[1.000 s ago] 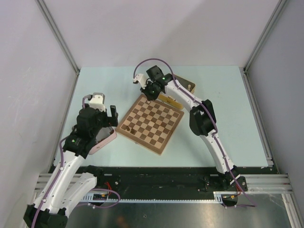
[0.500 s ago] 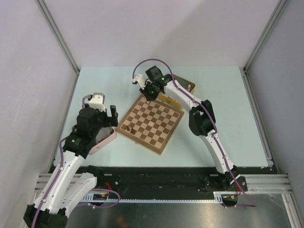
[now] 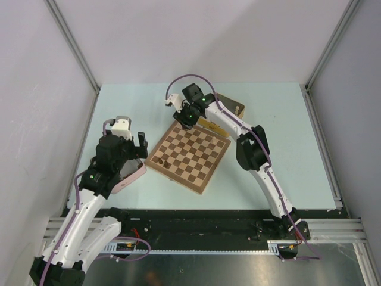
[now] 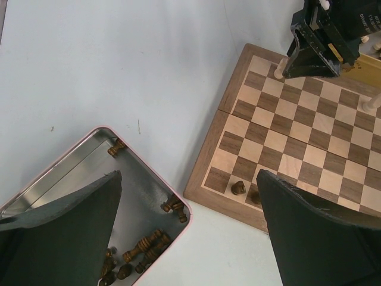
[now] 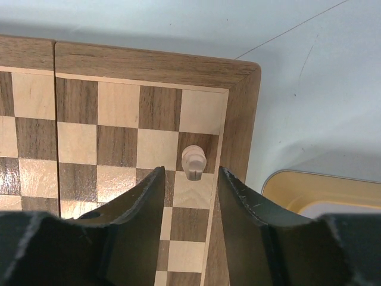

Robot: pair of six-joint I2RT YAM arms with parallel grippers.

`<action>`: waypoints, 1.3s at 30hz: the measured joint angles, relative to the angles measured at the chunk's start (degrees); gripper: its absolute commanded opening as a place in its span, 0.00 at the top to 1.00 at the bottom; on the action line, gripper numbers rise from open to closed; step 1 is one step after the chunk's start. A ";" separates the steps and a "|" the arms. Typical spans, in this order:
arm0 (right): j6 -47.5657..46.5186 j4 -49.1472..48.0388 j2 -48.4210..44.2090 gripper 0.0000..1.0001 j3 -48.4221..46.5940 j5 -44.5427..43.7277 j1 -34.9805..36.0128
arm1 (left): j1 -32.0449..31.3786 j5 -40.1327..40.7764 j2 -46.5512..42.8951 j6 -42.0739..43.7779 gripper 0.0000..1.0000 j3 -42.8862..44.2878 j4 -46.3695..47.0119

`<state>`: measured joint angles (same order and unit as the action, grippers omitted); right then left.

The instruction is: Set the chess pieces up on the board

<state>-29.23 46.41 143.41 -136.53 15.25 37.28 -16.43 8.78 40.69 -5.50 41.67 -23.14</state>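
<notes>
The chessboard (image 3: pixel 189 154) lies at an angle in the middle of the table. My right gripper (image 3: pixel 186 118) hovers over its far corner, open. In the right wrist view, a pale piece (image 5: pixel 193 162) stands on a dark edge square just ahead of the open right gripper (image 5: pixel 191 173), untouched. Two dark pieces (image 4: pixel 239 187) stand near the board's near-left corner (image 3: pixel 162 161). My left gripper (image 4: pixel 187 179) is open and empty, between the pink tin (image 4: pixel 71 173) and the board (image 4: pixel 309 137). Several dark pieces (image 4: pixel 146 244) lie in that tin.
A yellow tin (image 3: pixel 213 126) sits behind the board's far edge, under the right arm; it also shows in the right wrist view (image 5: pixel 321 190). Another pale piece (image 4: pixel 371 104) stands on the board's far side. The pink tin (image 3: pixel 132 176) lies left of the board.
My right gripper has shifted slightly toward the far left over the board's corner. The left arm has not moved.
</notes>
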 measured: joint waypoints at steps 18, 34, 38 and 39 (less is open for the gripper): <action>3.30 -0.24 -16.81 0.18 7.69 4.44 -2.99 | 0.76 -0.04 -2.12 0.00 0.00 -0.42 0.39; 8.70 -10.88 -49.55 0.14 53.66 24.87 -18.43 | 10.45 -6.10 4.63 -3.93 0.04 -0.72 2.08; 9.35 -13.03 -51.76 0.16 57.02 31.78 -22.84 | 18.82 -9.92 9.84 -8.79 0.08 -0.70 1.38; 9.40 -13.20 -51.78 0.16 57.05 32.72 -23.67 | 20.59 -10.45 10.64 -9.94 0.09 -0.70 0.81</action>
<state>-19.84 33.21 91.64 -79.48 47.97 13.61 4.16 -1.67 51.33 -15.44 40.97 -22.33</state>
